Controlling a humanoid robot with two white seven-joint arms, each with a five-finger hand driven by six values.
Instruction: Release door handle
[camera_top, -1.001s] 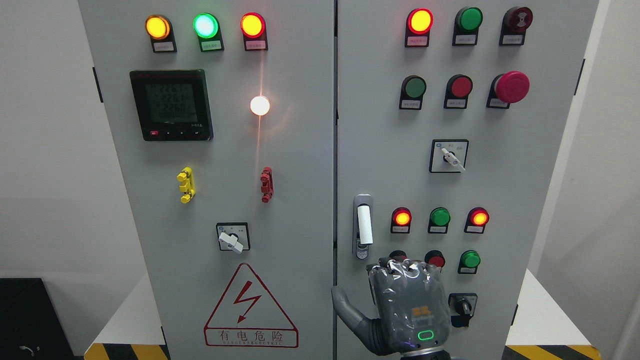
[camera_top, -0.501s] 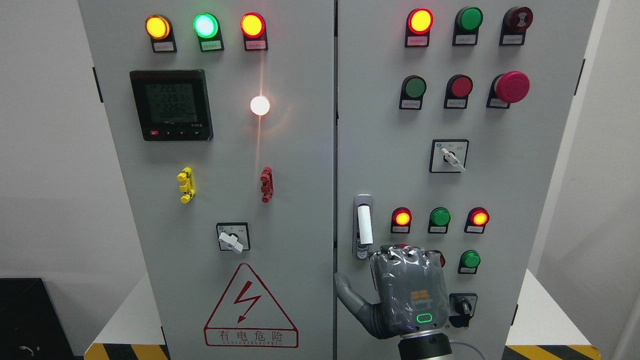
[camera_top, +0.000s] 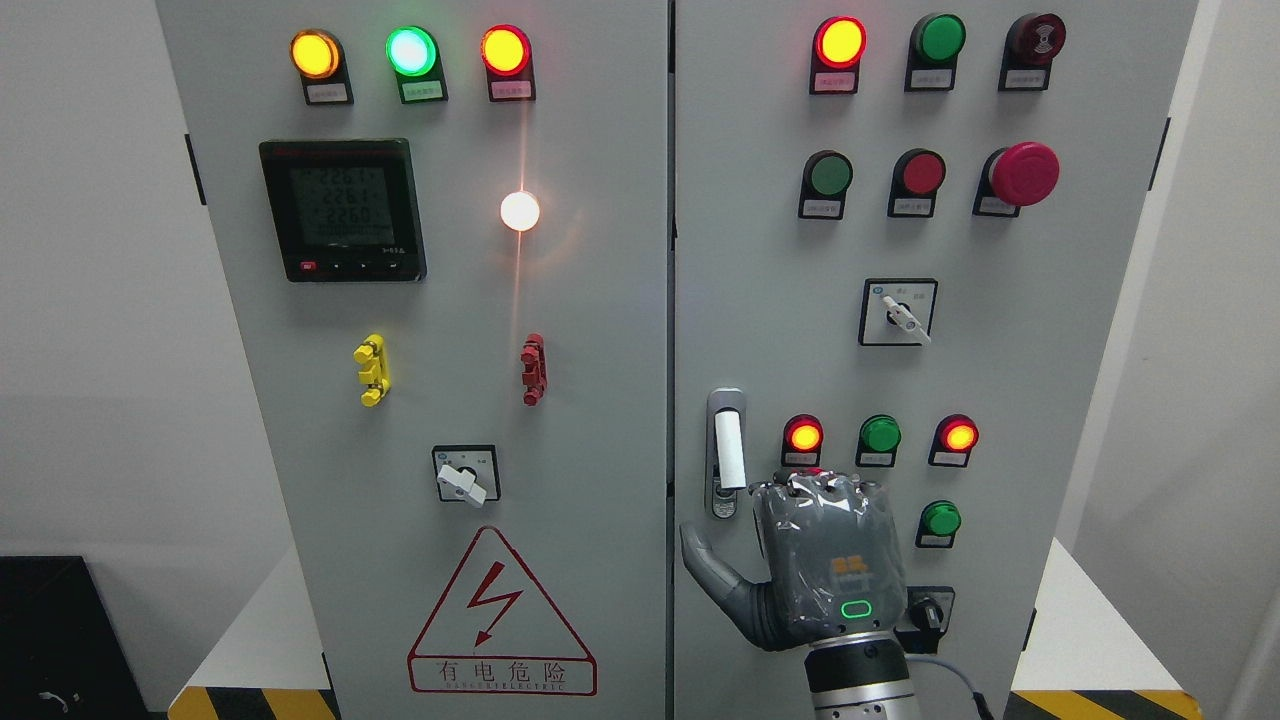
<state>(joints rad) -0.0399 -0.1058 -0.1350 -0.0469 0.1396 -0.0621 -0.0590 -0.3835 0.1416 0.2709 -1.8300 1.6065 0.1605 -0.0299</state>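
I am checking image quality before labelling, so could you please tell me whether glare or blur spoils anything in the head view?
Head view: sharp overall; the white lamp blooms and throws a vertical streak up the left door; the meter display digits are faint; plastic film on the right hand glints near the knuckles; the door handle reads clearly, unobscured.

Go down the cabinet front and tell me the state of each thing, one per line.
Right hand: raised before right door, fingers curled, holding nothing.
Door handle: upright, free of the hand.
Top-left lamps: amber, green, red all lit.
White lamp: lit.
Meter: display on.
Emergency stop: untouched.
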